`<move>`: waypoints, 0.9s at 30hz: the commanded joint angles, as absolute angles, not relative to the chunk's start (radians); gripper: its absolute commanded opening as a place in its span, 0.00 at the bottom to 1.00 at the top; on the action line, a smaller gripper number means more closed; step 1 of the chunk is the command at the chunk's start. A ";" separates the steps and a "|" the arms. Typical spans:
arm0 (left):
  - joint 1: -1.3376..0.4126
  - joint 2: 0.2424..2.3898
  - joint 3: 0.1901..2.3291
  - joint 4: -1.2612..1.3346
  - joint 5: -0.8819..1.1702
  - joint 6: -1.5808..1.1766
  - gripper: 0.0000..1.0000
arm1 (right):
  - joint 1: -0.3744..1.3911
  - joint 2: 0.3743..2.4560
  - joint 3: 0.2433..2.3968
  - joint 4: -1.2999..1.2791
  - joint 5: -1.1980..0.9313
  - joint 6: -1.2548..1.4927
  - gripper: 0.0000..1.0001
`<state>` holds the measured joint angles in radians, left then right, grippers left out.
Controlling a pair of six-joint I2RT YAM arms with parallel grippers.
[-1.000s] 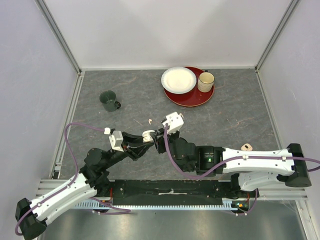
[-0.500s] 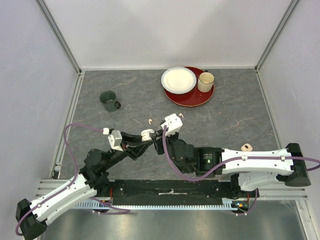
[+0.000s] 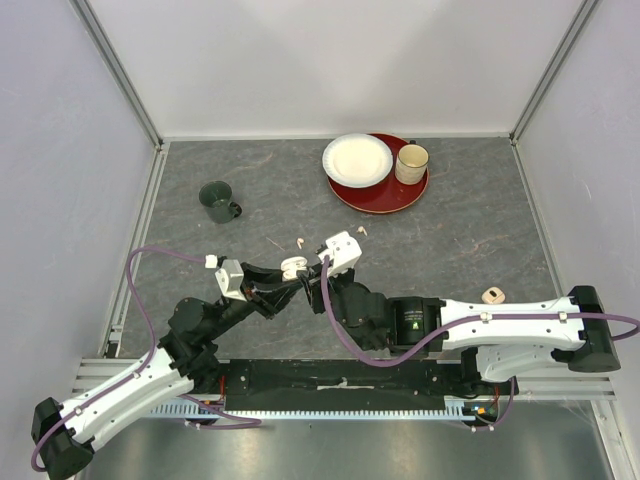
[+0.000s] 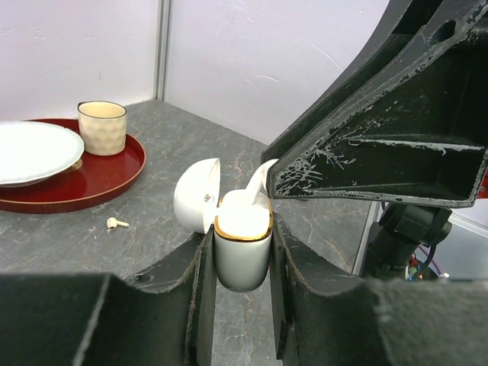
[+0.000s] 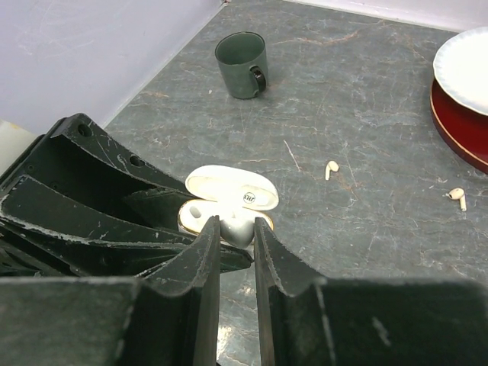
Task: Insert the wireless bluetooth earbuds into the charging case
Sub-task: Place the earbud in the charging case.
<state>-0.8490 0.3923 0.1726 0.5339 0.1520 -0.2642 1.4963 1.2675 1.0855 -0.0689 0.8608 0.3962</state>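
Observation:
My left gripper is shut on the white charging case, gripping it by its sides. The case has a gold rim and its lid stands open. In the top view the case hangs above the table between both arms. My right gripper is shut on one white earbud, held at the case's open mouth. The same earbud pokes up from the rim in the left wrist view. Two loose earbuds lie on the table beyond the case.
A dark green mug stands at the back left. A red tray at the back carries a white plate and a beige cup. A small beige object lies by the right arm.
My right gripper has shifted slightly left and nearer, bringing the earbud closer over the case. The left gripper has kept its hold and barely moved.

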 commanded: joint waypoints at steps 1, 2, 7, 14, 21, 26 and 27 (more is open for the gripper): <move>-0.844 0.379 0.181 0.626 0.195 -0.246 0.02 | 1.509 1.264 1.130 -0.100 0.908 0.393 0.00; -0.844 0.379 0.179 0.623 0.210 -0.238 0.02 | 1.508 1.261 1.137 -0.098 0.911 0.387 0.00; -0.845 0.379 0.189 0.572 0.284 -0.196 0.02 | 1.486 1.259 1.189 -0.138 0.893 0.371 0.00; -0.845 0.361 0.198 0.526 0.284 -0.173 0.02 | 1.471 1.258 1.244 -0.235 0.838 0.338 0.00; -0.845 0.342 0.199 0.511 0.278 -0.155 0.02 | 1.473 1.281 1.322 -0.354 0.747 0.327 0.00; -0.845 0.341 0.201 0.511 0.272 -0.153 0.02 | 1.471 1.324 1.364 -0.426 0.701 0.342 0.00; -0.844 0.339 0.201 0.511 0.272 -0.153 0.02 | 1.473 1.330 1.365 -0.436 0.698 0.345 0.00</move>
<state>-0.8467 0.3485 0.1726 0.5018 0.2657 -0.1955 1.4750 1.3022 1.3155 -0.3649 0.7456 0.3439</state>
